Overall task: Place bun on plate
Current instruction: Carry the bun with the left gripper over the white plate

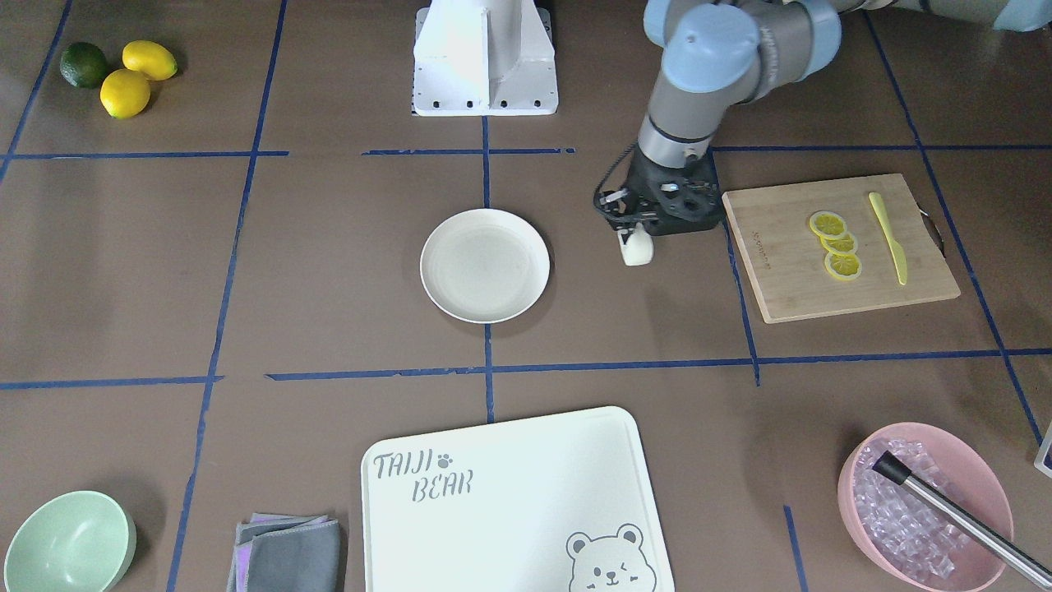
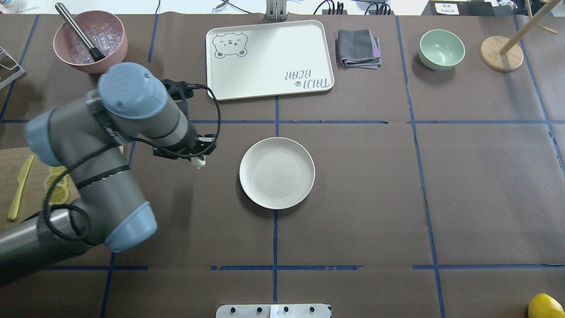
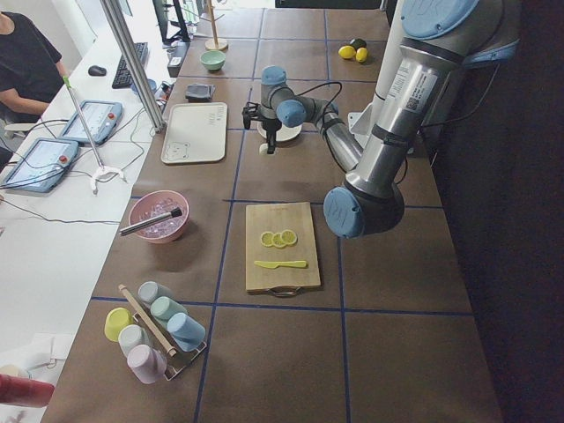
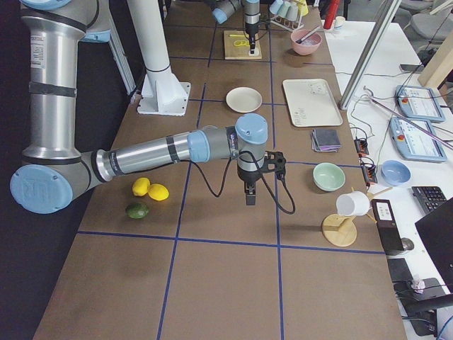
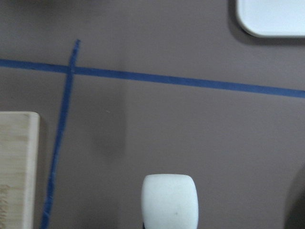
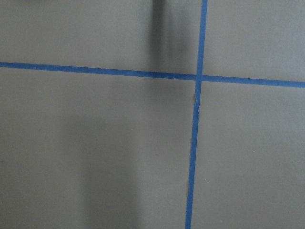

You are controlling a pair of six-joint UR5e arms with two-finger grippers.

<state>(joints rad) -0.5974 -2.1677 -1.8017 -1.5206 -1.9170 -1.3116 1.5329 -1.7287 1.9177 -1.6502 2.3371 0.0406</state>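
Observation:
The bun [image 1: 637,248], a small smooth white lump, hangs well above the brown table with my left gripper [image 1: 635,240] shut on it. The left wrist view shows the bun [image 5: 169,200] at the bottom centre, a faint shadow on the table beyond it. The round cream-white plate [image 1: 485,265] lies empty at the table's middle, a short way to the side of the bun [image 2: 199,163]. From overhead the plate [image 2: 277,172] is to the gripper's right. My right gripper [image 4: 249,196] shows only in the exterior right view, far from the plate; I cannot tell its state.
A wooden cutting board [image 1: 781,271] with lemon slices and a yellow knife lies beside the left arm. The white bear-printed board [image 1: 509,501], a pink bowl of ice [image 1: 925,501], a mint-green bowl [image 1: 66,543] and a grey cloth [image 1: 288,551] line the far edge.

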